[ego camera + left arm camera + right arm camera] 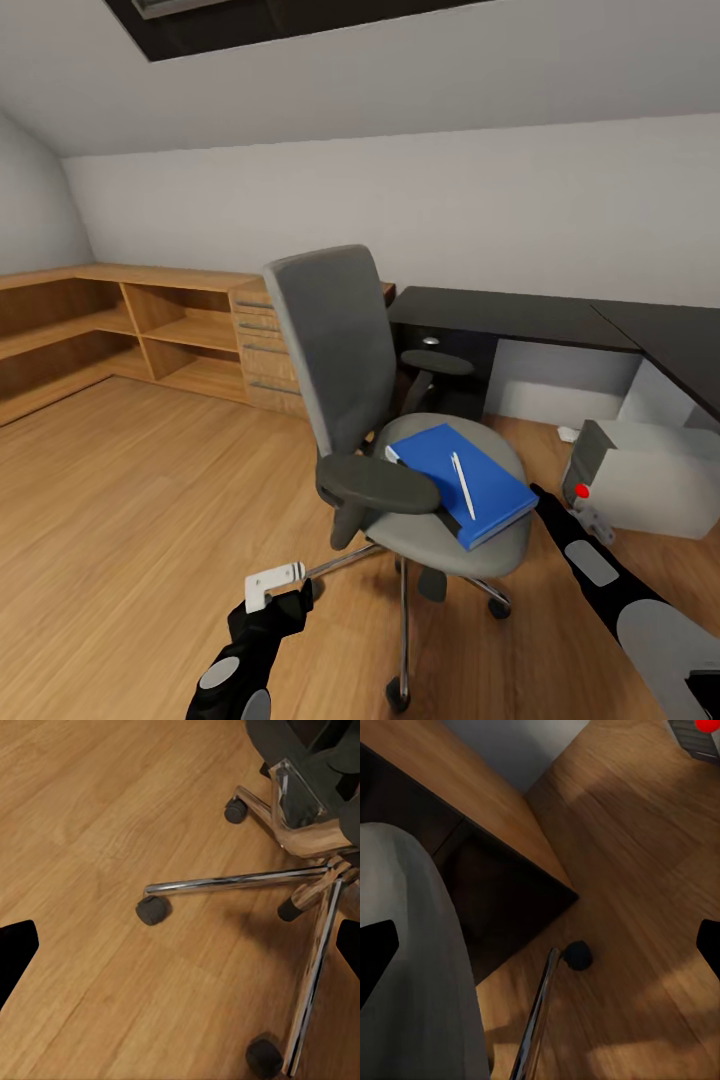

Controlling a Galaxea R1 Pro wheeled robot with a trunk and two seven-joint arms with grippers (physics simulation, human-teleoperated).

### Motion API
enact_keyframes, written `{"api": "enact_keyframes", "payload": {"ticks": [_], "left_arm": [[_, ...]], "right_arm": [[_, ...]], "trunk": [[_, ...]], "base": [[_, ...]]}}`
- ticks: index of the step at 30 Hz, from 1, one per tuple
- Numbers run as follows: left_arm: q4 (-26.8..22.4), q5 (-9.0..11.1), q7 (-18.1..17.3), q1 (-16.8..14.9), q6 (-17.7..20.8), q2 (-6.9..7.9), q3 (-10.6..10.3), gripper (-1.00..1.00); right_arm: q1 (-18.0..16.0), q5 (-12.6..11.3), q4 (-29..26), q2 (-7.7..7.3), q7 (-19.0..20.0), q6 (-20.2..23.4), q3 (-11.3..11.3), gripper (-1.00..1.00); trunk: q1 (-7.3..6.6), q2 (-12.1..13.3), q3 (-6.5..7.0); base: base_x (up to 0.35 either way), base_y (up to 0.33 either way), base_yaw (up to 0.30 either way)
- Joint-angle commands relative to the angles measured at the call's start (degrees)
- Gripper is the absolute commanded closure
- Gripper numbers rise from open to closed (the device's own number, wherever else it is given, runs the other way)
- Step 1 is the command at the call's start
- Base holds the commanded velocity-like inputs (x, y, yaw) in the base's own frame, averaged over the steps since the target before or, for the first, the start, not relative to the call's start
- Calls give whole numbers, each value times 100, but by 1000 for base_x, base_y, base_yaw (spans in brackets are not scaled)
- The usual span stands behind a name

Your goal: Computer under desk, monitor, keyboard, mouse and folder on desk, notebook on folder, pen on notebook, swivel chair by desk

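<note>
Your left tool hangs low by the chair, jaws wide and empty; the right tool is open and empty too. The blue folder on the seat looks light, stiff, slippery: pinch its overhanging edge, mind the loose pen.

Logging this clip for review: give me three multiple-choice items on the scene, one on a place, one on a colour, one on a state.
1. Where does the pen lie?
A. on the floor
B. on the blue item on the chair seat
C. on the desk

2. What colour is the desk top?
A. black
B. white
C. red

3. How does the swivel chair stand?
A. tipped over
B. upside down
C. upright on its casters

Answers: 1 B, the pen rests on the blue item; 2 A, its top is dark; 3 C, the casters touch the floor.
</note>
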Motion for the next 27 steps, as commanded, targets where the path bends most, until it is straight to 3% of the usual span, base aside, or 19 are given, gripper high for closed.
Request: {"api": "enact_keyframes", "payload": {"ticks": [1,12,27], "left_arm": [[-8,60,50,-1,9,0,-5,-100],[-8,60,49,-1,9,0,-8,-100],[-8,60,49,-1,9,0,-1,-100]], "right_arm": [[-3,-67,11,-3,24,-28,51,-100],[-3,-63,9,-1,24,-28,55,-100],[-3,-61,15,-3,31,-44,50,-100]], "trunk": [[-1,-2,-5],[-1,-2,-5],[-1,-2,-5]], "base": [[4,0,0],[1,0,31],[0,0,195]]}}
